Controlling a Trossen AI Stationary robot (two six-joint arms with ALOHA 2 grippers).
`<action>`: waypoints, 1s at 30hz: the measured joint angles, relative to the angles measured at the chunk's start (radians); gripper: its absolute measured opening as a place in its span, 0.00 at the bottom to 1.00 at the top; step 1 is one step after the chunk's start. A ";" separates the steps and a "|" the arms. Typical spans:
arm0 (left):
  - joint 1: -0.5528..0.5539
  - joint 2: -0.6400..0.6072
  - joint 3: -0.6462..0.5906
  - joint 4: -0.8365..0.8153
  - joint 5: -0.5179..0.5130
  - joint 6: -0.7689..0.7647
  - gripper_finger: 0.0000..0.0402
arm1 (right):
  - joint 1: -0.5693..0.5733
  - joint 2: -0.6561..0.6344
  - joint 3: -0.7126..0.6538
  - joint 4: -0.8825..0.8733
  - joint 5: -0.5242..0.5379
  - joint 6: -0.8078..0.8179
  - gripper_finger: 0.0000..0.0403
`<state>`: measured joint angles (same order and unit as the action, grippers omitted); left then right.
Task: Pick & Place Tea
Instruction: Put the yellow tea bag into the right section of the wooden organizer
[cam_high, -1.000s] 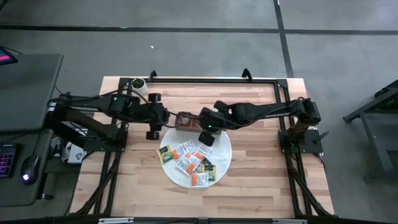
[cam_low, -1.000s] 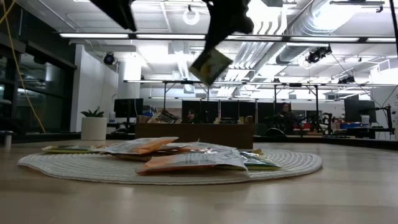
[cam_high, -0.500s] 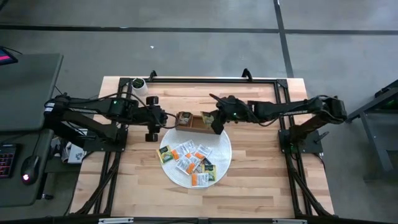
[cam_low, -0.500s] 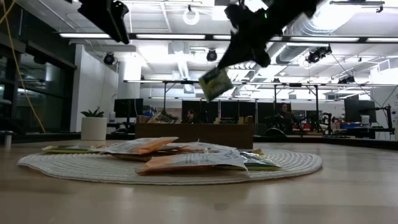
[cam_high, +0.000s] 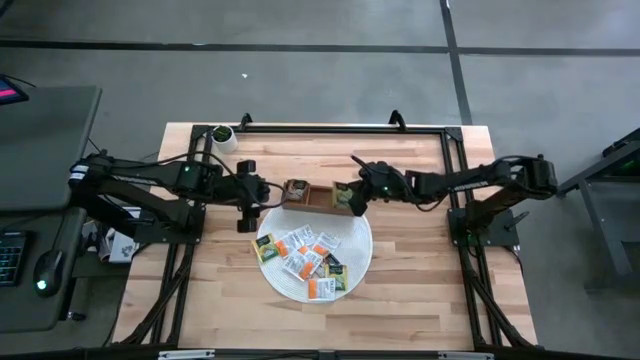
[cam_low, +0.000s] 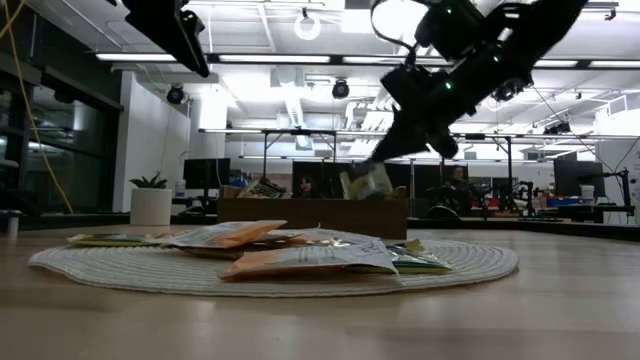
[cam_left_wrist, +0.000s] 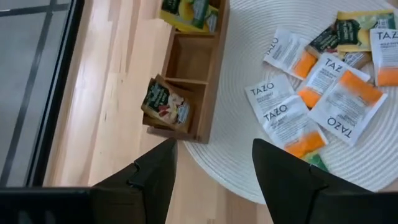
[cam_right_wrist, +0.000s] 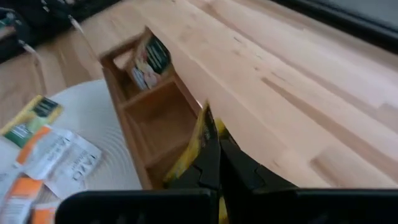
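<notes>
Plainly legible — "TAZO" on white-orange tea packets (cam_left_wrist: 283, 115) on mat (cam_left_wrist: 249, 37)

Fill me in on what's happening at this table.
The right gripper is shut on a yellow-green tea packet, holding it over the right end compartment of the wooden tray. A packet already stands in the opposite end compartment. The left gripper hovers open beside the tray. More packets lie on the white woven mat.
</notes>
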<state>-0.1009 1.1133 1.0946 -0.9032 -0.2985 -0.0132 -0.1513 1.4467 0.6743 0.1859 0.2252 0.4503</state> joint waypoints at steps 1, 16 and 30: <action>0.000 0.000 0.000 0.010 0.000 0.000 0.51 | 0.000 0.000 -0.010 0.006 0.002 0.005 0.00; 0.000 0.000 0.001 0.105 0.000 0.000 0.51 | -0.051 0.001 -0.053 0.058 -0.058 0.021 0.00; 0.000 0.000 0.001 0.101 0.001 -0.011 0.51 | -0.077 0.043 -0.052 0.094 -0.132 0.024 0.00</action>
<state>-0.1005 1.1135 1.0958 -0.8022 -0.2974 -0.0242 -0.2287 1.4898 0.6224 0.2802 0.0937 0.4746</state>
